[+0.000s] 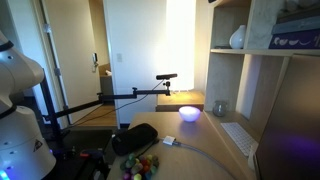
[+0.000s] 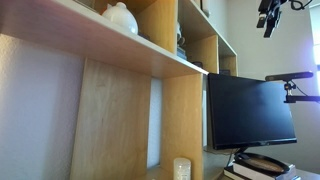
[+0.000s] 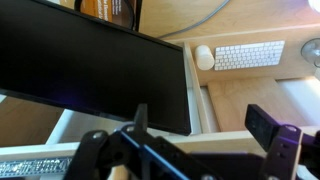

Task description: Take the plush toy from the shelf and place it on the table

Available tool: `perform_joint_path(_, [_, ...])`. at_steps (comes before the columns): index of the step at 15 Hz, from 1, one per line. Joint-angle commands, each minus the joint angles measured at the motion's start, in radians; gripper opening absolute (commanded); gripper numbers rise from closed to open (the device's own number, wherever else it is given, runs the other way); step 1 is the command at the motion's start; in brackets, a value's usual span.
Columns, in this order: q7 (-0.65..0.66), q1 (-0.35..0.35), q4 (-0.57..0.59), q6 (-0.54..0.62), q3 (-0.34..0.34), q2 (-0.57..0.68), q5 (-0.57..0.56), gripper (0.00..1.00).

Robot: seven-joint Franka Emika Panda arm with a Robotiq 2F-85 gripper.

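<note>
The plush toy is likely the many-coloured bundle by the black pouch on the table in an exterior view. The pale-wood shelf (image 1: pixel 262 90) stands at the right in an exterior view and fills the left of an exterior view (image 2: pixel 120 100). My gripper (image 3: pixel 205 125) is open and empty. It hangs high up beside the shelf's upper compartments (image 2: pixel 268 14). In the wrist view it looks down over a shelf board, the monitor and the tan table (image 3: pixel 250 100). The table also shows in an exterior view (image 1: pixel 205 140).
A white vase (image 1: pixel 238 38) stands on a shelf board, also seen from below (image 2: pixel 120 15). A black monitor (image 2: pixel 250 110), a white keyboard (image 3: pixel 250 55), a glowing bowl (image 1: pixel 189 113), a black pouch (image 1: pixel 133 138) and a black arm stand (image 1: pixel 130 95) are on or near the table.
</note>
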Motion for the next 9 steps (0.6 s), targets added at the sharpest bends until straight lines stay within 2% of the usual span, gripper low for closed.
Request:
perform_joint_path(1, [0.026, 0.014, 0.136, -0.050, 0.023, 0.064, -0.014, 1.00])
perform_joint_path(9, [0.058, 0.038, 0.385, -0.070, 0.045, 0.254, -0.091, 1.00])
